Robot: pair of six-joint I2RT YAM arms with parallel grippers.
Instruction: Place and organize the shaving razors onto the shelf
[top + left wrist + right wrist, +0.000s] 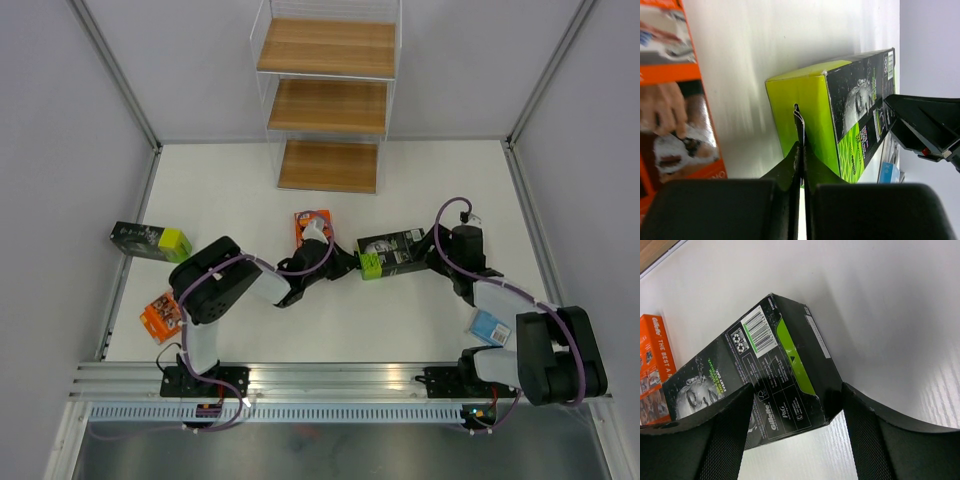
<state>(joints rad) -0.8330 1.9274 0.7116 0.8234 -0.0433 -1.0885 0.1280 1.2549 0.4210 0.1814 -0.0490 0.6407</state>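
Observation:
A green-and-black razor pack (390,254) lies mid-table between both arms. My left gripper (352,262) is shut, its joined fingertips (797,112) against the pack's lime-green end (810,110), with a thin black flap between them. My right gripper (425,255) is open, and the pack's black barcode end (765,375) sits between its two fingers (796,387). An orange pack (313,226) lies just left of it. Another orange pack (160,317) and a second green-and-black pack (150,241) lie at the left. A light blue pack (490,326) lies by the right arm. The shelf (330,105) stands at the back.
Grey walls with metal frame posts close in the white table on the left, right and back. The shelf's three wooden boards hold nothing. An aluminium rail (330,380) with both arm bases runs along the near edge.

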